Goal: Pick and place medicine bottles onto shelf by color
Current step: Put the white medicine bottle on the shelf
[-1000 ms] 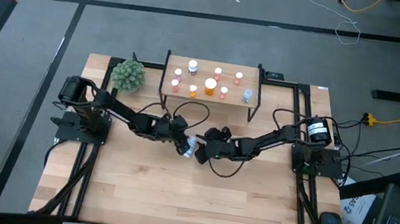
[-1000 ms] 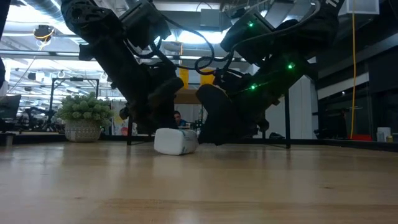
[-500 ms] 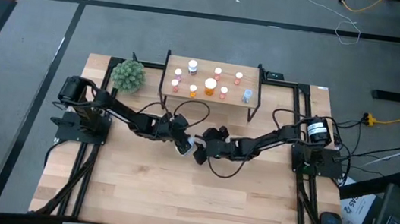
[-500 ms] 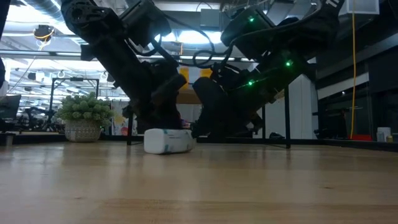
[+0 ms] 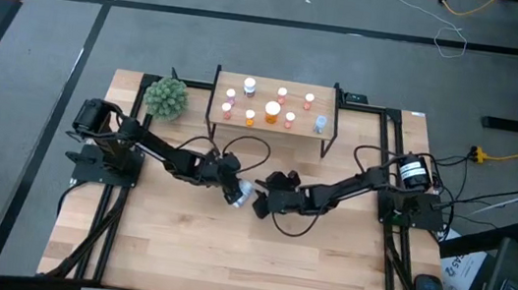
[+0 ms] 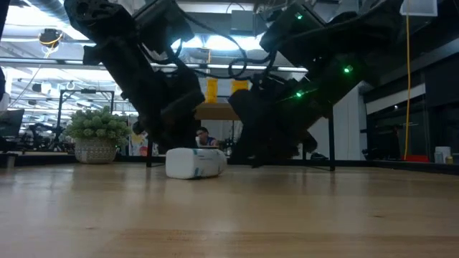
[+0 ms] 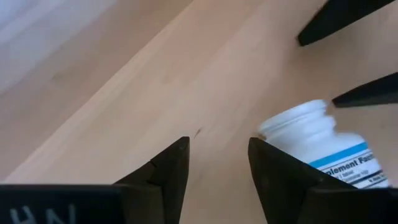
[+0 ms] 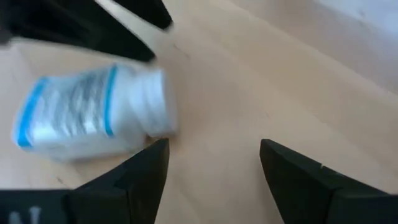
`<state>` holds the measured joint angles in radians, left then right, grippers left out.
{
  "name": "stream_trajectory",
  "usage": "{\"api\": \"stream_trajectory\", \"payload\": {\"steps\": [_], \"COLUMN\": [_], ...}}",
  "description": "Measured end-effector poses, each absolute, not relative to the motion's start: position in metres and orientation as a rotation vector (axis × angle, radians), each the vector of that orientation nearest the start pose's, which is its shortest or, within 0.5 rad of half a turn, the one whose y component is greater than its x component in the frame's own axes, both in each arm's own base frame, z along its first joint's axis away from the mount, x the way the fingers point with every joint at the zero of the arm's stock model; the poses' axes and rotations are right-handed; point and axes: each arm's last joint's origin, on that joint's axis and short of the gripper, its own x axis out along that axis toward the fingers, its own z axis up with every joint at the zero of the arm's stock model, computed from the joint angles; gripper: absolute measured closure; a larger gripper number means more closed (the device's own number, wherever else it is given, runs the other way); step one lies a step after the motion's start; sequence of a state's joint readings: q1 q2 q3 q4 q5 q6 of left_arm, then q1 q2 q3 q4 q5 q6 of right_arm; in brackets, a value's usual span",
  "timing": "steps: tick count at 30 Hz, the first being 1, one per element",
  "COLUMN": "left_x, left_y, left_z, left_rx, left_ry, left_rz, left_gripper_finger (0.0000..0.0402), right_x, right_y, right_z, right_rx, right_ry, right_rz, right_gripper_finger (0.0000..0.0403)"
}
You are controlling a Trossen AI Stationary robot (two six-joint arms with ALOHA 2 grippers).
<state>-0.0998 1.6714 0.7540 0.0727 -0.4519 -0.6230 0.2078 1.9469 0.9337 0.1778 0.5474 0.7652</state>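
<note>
A white medicine bottle (image 5: pixel 244 192) with a blue-banded label lies on its side on the table's middle, also in the low view (image 6: pixel 193 163). My left gripper (image 7: pixel 217 162) is open over bare wood, with the bottle (image 7: pixel 323 149) just outside one finger. My right gripper (image 8: pixel 214 162) is open too, with nothing between its fingers; the bottle (image 8: pixel 93 118) lies beyond one finger. In the high view the two grippers (image 5: pixel 232 192) (image 5: pixel 259 204) face each other across the bottle. The shelf (image 5: pixel 328 109) at the far edge carries several small bottles. My left gripper has the outer side of one finger (image 7: pixel 280 180) next to the bottle's side, near its white cap (image 7: pixel 292 127). I cannot tell whether they touch. The bottle lies flat on the table.
A green spiky plant ball (image 5: pixel 166 99) sits at the shelf's left end. Bare wooden tabletop (image 5: pixel 225 260) stretches toward the near edge. Black frame rails run along both table sides.
The white bottle has slid a little toward the table's left on the wood and turned about, showing more of its long side in the low view. It stays lying flat.
</note>
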Motion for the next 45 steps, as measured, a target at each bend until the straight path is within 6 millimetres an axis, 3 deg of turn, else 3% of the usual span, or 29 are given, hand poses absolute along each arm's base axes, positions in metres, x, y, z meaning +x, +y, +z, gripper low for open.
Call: {"api": "stream_trajectory", "payload": {"steps": [9,15,30,45], "left_x": [0.303,0.304,0.316,0.331], "left_y": [-0.013,-0.009,-0.015,-0.032], "left_z": [0.135,0.136,0.147,0.171], "left_rx": [-0.365,-0.392,-0.403,-0.31], "left_ry": [0.721,0.72,0.594,0.617], "left_rz": [0.562,0.545,0.471,0.404], "left_gripper_finger": [0.0242,0.0242,0.0242,0.0242], "right_x": [0.355,0.356,0.363,0.381], "right_y": [0.061,0.06,0.054,0.056], "right_z": [0.104,0.093,0.095,0.117], "right_rx": [0.451,0.438,0.404,0.309], "right_ry": [0.605,0.616,0.579,0.53], "right_rz": [-0.587,-0.598,-0.545,-0.538], "right_gripper_finger": [0.0148,0.0148,0.0148,0.0148]}}
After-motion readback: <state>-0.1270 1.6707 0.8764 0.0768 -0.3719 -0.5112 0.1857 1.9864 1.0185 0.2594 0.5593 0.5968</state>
